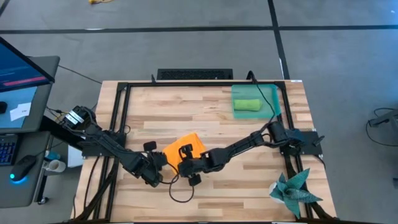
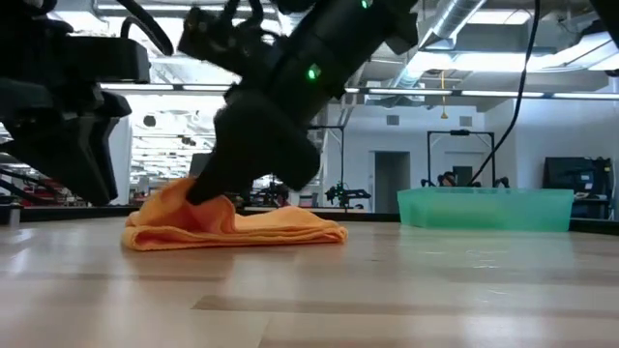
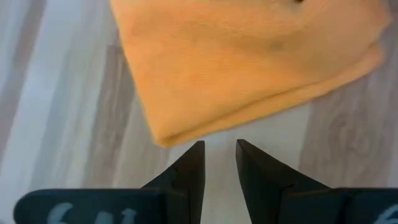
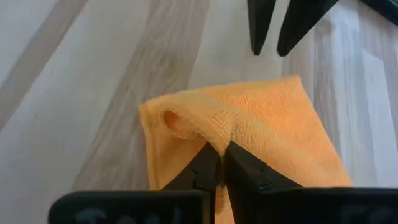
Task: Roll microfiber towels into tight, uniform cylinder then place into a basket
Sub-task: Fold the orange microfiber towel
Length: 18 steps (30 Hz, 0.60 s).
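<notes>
Orange towel (image 4: 261, 124) half-folded, right gripper (image 4: 221, 155) clamped on its edge.
Left gripper (image 3: 219, 155) slightly apart, empty; thin pinch could slip, unrolling fold.

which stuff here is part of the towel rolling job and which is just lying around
Part of the job:
- orange towel, pinched by the right gripper
- green towel, already rolled, in the basket
- left gripper, slightly open beside the orange towel

Just lying about:
- dark teal spiky plant at the table corner
</notes>
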Each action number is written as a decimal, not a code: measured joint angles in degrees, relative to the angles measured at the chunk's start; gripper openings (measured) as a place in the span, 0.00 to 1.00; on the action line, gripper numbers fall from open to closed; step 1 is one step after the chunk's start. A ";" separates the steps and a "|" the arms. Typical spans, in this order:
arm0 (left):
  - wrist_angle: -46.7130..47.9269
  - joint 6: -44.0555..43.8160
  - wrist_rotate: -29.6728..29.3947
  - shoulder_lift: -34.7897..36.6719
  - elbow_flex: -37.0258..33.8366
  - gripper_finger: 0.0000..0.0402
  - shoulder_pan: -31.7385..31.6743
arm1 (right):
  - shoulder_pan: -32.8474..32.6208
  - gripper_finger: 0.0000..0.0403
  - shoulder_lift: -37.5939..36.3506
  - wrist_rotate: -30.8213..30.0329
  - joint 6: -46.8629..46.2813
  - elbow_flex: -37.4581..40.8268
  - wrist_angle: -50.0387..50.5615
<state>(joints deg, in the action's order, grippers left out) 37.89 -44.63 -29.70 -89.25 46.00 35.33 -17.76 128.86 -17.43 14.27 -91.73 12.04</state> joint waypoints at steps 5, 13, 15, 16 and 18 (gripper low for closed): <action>-0.97 3.65 -1.17 0.00 -0.02 0.21 0.00 | -0.23 0.16 -0.18 0.86 -0.36 -0.04 1.17; -3.13 5.92 -3.32 0.00 -0.02 0.21 -0.02 | -0.95 0.29 -0.18 0.86 -1.32 -1.93 2.88; -3.66 4.98 -4.59 0.00 -0.03 0.21 -0.02 | -1.11 0.31 -0.18 0.78 -1.46 -3.22 6.42; -4.53 4.75 -5.30 0.00 -0.14 0.21 -0.03 | -1.24 0.32 -0.18 0.69 -2.08 -4.14 9.15; -7.90 4.80 -6.85 0.00 -0.82 0.21 -0.04 | -1.38 0.32 -0.18 0.68 -3.89 -6.30 15.70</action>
<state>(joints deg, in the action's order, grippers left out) 29.99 -39.83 -36.55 -89.25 45.18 35.29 -19.14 128.68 -16.75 10.38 -98.03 27.74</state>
